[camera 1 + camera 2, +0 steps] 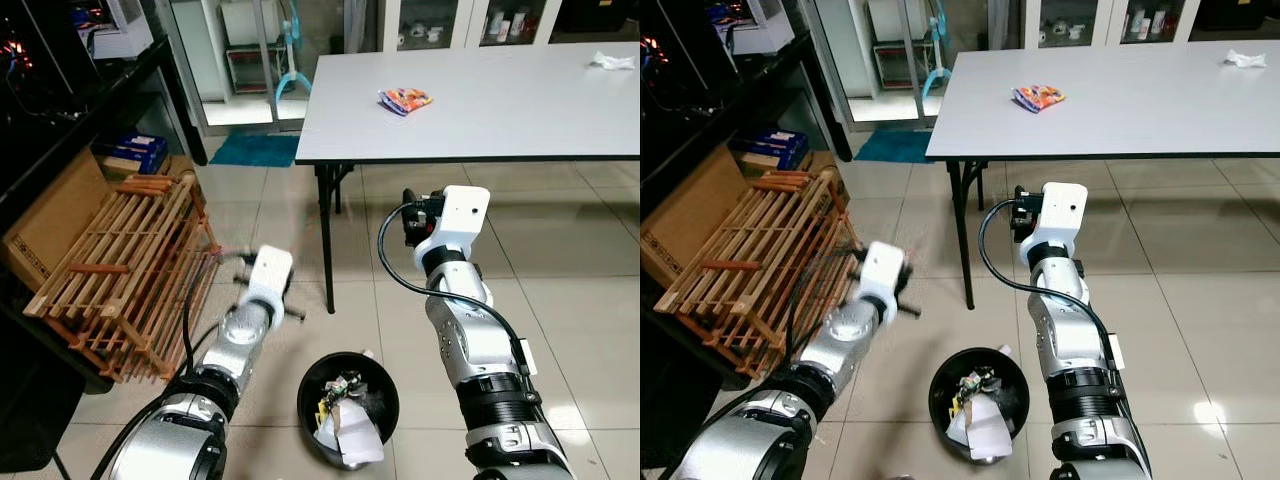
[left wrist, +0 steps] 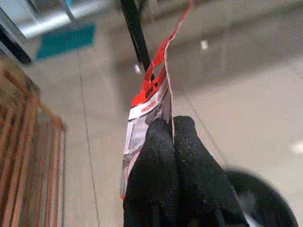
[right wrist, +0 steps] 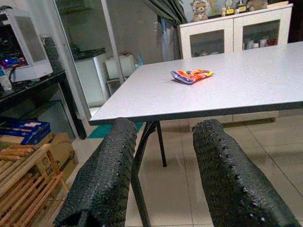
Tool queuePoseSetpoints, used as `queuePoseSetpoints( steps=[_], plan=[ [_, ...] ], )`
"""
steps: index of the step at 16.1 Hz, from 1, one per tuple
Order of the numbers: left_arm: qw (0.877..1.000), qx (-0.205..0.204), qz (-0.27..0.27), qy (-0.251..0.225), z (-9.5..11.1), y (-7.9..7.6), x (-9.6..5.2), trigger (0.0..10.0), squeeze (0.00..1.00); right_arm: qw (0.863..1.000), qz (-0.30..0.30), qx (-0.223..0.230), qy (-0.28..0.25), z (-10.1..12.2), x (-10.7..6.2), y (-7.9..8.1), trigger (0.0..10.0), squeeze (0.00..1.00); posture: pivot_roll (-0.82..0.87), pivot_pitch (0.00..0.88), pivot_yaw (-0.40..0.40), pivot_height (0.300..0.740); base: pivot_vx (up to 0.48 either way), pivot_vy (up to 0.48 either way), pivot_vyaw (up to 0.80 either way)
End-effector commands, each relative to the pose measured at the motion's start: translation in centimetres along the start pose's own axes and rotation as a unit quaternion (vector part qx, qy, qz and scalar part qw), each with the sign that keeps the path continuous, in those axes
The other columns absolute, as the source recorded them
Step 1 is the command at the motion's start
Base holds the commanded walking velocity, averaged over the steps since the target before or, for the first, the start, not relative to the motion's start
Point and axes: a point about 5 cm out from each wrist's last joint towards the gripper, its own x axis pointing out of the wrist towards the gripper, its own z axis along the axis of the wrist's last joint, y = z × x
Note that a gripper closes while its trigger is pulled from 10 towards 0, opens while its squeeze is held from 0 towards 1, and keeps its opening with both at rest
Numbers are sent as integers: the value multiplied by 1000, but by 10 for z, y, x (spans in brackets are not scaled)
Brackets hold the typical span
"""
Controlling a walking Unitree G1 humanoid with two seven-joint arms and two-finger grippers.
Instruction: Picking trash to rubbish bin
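A black rubbish bin (image 1: pixel 347 407) with paper and wrappers inside stands on the tiled floor between my arms. My left gripper (image 2: pixel 170 125) is shut on a red and silver wrapper (image 2: pixel 149 101), held above the floor to the left of the bin, near the wooden rack. My right gripper (image 3: pixel 163 142) is open and empty, raised in front of the grey table (image 1: pixel 500 110). On that table lie a colourful snack packet (image 1: pixel 404 99) and a crumpled white tissue (image 1: pixel 611 61).
A slatted wooden rack (image 1: pixel 125 270) leans at the left beside a cardboard box (image 1: pixel 50 215). A black table leg (image 1: pixel 328 240) stands just behind the bin. White cabinets (image 3: pixel 232 33) line the far wall. A teal mat (image 1: pixel 255 150) lies on the floor.
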Motion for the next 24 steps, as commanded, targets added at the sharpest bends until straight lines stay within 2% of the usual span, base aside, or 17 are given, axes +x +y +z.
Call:
queuePoseSetpoints(
  steps=[1,4,7,10,13,16,17,24],
  plan=[
    [999,11,-16,43,-15,-3,-2,10000,0,1000,1,2,-8,5,1,1,10000,0,-39,15,112,740,0,0,0],
    [994,-2,-46,94,-37,-17,-7,10000,0,1000,2,1,-8,5,1,2,10000,0,-48,17,115,740,0,0,0],
    [985,22,-110,127,-51,-50,-11,10000,0,1000,1,1,-10,6,1,2,10000,0,-68,19,123,740,0,0,0],
    [980,32,-160,115,-46,-71,-11,10000,0,1000,-1,1,-15,9,1,1,10000,0,-86,18,134,740,0,0,0],
    [979,45,-171,105,-41,-77,-9,10000,0,1000,-2,1,-15,9,1,1,10000,0,-91,12,136,740,0,0,0],
    [981,63,-150,104,-41,-71,-9,10000,0,1000,-2,1,-16,9,1,2,10000,0,-88,10,136,740,0,0,0],
    [982,64,-143,101,-40,-69,-8,10000,1000,1000,-1,1,-16,9,1,2,10000,0,-87,10,135,740,0,0,0],
    [983,66,-138,97,-38,-68,-7,10000,1000,1000,0,1,-16,9,1,2,10000,0,-84,17,131,740,0,0,0]
  ],
)
